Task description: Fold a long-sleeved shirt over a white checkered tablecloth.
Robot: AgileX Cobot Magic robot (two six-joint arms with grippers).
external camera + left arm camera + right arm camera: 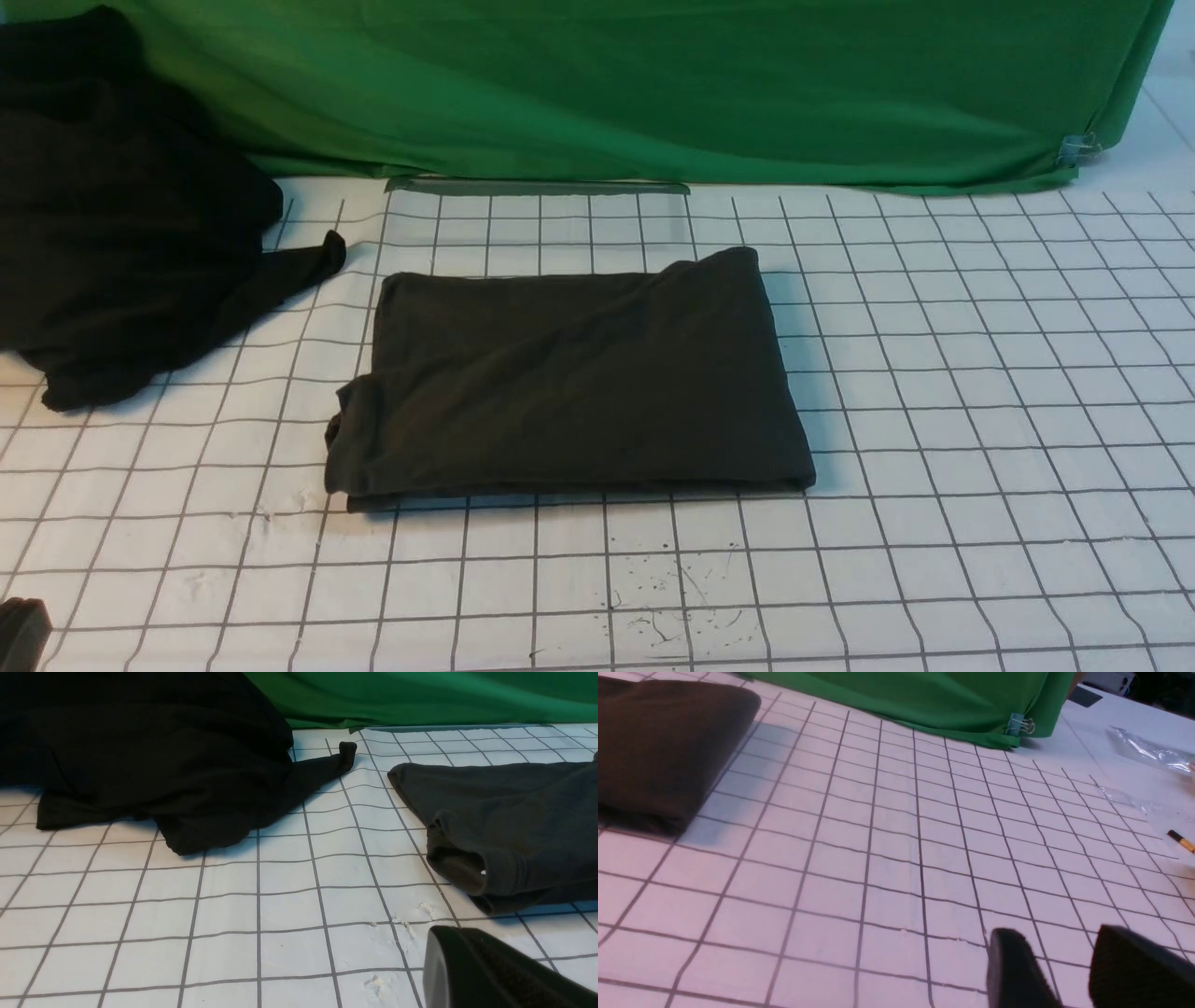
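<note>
While black garment (121, 224) heaps left, folded long-sleeved shirt (569, 373) lies apart.

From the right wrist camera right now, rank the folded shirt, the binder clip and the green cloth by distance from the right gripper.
1. Folded long-sleeved shirt, on the checkered tablecloth.
2. Binder clip and green cloth, at the far edge: clip pinned on the cloth, too close to call.

Right gripper holds nothing.

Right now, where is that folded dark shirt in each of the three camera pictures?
Front view: the long-sleeved shirt lies folded mid-picture on the white checkered tablecloth.
Left wrist view: its edge shows at the right side.
Right wrist view: one end fills the upper-left corner.
Shared landmark: the green cloth behind it.
</note>
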